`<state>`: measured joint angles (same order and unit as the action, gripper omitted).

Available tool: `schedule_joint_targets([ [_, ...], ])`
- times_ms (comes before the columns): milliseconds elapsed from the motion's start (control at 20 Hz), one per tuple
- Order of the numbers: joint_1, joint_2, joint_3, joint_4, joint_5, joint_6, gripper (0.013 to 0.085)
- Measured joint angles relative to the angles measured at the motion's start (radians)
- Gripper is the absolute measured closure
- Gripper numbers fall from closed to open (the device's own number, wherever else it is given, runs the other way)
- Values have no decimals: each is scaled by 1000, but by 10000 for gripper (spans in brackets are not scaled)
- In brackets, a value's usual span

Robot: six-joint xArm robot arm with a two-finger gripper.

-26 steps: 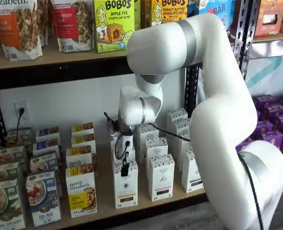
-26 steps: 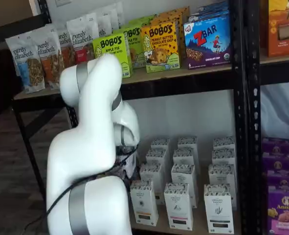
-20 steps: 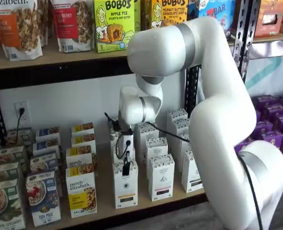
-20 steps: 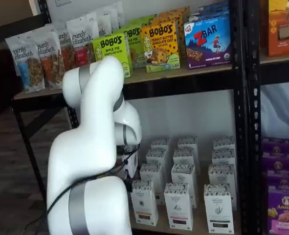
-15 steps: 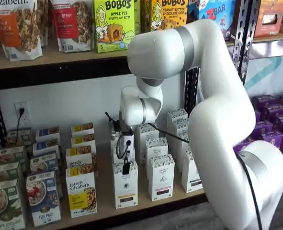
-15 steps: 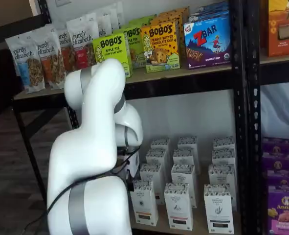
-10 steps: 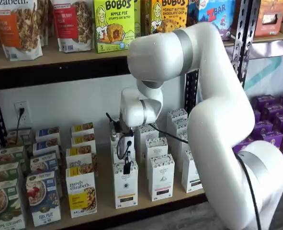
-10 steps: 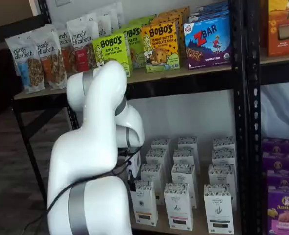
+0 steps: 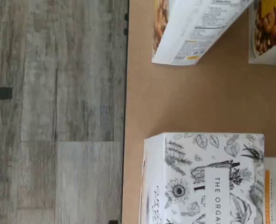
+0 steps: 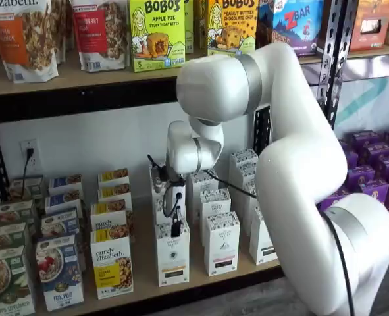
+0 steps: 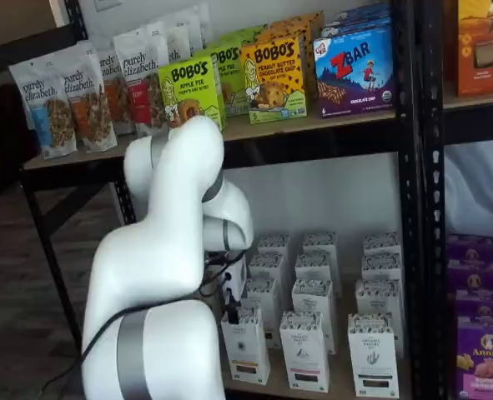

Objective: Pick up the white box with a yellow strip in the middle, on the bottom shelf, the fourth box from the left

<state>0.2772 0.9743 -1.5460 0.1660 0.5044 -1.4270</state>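
The white box [image 10: 172, 255] [image 11: 246, 343] stands at the front of its row on the bottom shelf [image 10: 141, 266], with a thin yellow strip low on its front. In a shelf view it stands just right of the arm. The gripper [image 10: 175, 228] hangs right over the box's top; only one black finger shows, side-on, with a cable beside it. In a shelf view the black finger shows clear of the arm. The wrist view shows the box's speckled top [image 9: 203, 177] from above on the tan board [image 9: 184, 102].
Like white cartons [image 10: 221, 242] stand in rows to the right and behind. Purely elizabeth boxes [image 10: 112, 262] stand to the left, and show in the wrist view [image 9: 194, 28]. The black rail edges the shelf front [image 9: 125, 93]. Purple boxes [image 10: 372, 171] fill the far right.
The arm has shifted a little toward the shelves and to the right. The gripper stays just above the white box, slightly lower.
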Motion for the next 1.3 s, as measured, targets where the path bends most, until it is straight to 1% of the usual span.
schedule_joint_targets([
  [250, -4, 35, -46, -39, 27, 30, 130],
  [500, -2, 54, -66, -47, 32, 39, 130],
  [950, -2, 108, -118, -88, 34, 73, 130],
  [1300, -1, 130, -134, -95, 24, 80, 130],
])
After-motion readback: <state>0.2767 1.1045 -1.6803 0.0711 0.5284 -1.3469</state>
